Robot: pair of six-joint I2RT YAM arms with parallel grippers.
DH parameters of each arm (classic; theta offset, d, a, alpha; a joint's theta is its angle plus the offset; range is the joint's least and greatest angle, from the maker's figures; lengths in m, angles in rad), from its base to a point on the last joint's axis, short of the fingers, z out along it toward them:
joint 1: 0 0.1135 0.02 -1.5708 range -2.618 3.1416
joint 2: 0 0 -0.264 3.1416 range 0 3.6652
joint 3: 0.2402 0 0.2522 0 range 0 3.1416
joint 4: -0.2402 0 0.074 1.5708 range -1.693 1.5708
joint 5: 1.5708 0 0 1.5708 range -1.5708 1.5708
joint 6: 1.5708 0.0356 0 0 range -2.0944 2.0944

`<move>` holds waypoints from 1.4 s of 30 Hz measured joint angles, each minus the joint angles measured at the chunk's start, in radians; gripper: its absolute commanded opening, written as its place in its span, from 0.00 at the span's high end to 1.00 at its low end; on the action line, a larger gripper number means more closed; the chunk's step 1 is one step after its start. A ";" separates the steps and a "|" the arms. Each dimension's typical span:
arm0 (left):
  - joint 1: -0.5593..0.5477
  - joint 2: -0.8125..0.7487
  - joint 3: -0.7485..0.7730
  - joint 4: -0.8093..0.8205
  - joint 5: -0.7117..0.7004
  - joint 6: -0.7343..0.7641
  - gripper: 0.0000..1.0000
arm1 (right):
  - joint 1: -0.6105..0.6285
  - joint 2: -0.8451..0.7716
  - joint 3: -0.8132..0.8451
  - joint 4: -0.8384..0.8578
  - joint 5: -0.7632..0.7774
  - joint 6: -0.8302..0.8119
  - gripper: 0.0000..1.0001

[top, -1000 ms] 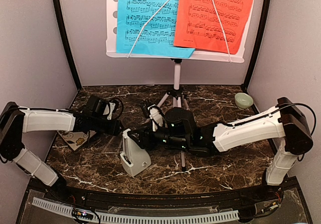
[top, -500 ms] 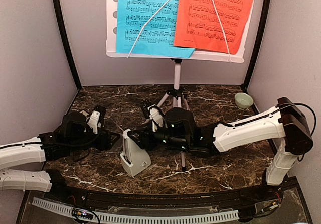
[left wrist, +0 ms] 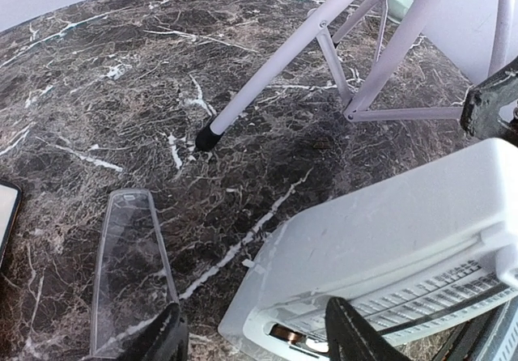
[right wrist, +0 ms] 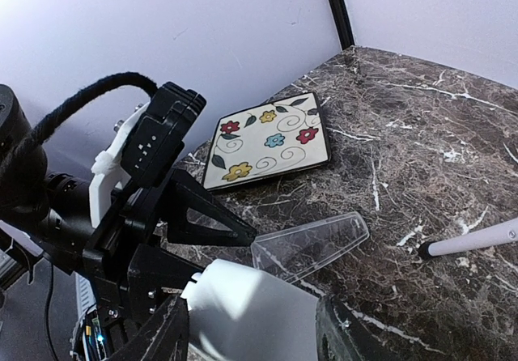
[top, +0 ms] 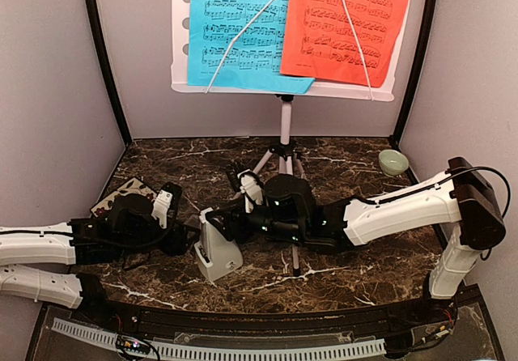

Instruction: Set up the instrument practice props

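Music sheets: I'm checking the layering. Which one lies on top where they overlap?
The red-orange sheet, on the right: its left edge runs unbroken across the blue sheet, whose lower right corner shows beneath it.

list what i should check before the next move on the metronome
1. Right gripper on the metronome: ok, the body sits between its fingers.
2. Left gripper open: ok, fingers apart beside the metronome.
3. Clear cover out of the grip: ok, lying flat, apart from the metronome.
4. Music stand clear: ok, the foot in the left wrist view rests apart from the metronome.
5. Blue sheet and red-orange sheet on the stand: ok.
6. Metronome base flat: cannot tell, hidden.
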 measured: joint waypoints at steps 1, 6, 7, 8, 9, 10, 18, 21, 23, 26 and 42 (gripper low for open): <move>-0.006 0.004 0.000 0.000 -0.011 0.000 0.40 | 0.001 0.000 0.000 0.000 0.000 0.000 0.46; -0.023 -0.018 0.000 0.014 -0.034 0.015 0.41 | 0.006 0.002 0.003 -0.002 0.009 0.000 0.46; -0.025 -0.026 0.000 0.019 -0.034 0.019 0.41 | 0.006 0.002 0.004 -0.002 0.012 0.000 0.46; -0.027 -0.037 0.002 0.023 -0.032 0.025 0.42 | 0.008 0.002 0.004 -0.002 0.015 0.000 0.46; -0.029 -0.048 0.003 0.026 -0.029 0.031 0.42 | 0.008 0.003 0.005 -0.002 0.017 0.000 0.46; -0.031 -0.057 0.006 0.029 -0.026 0.038 0.42 | 0.010 0.003 0.005 -0.002 0.019 0.000 0.46; -0.053 -0.069 0.007 0.047 -0.004 0.091 0.44 | 0.011 0.004 0.006 -0.003 0.026 0.000 0.46; -0.054 -0.072 0.007 0.047 -0.003 0.101 0.44 | 0.012 0.004 0.006 -0.003 0.027 0.000 0.46; -0.055 -0.086 0.007 0.048 0.000 0.113 0.44 | 0.012 0.004 0.006 -0.003 0.027 0.000 0.46; -0.072 -0.141 0.007 0.048 0.028 0.122 0.45 | 0.013 0.004 0.006 -0.003 0.029 0.000 0.46; -0.093 -0.180 0.021 -0.016 -0.008 0.108 0.46 | 0.013 0.004 0.006 -0.003 0.031 0.000 0.46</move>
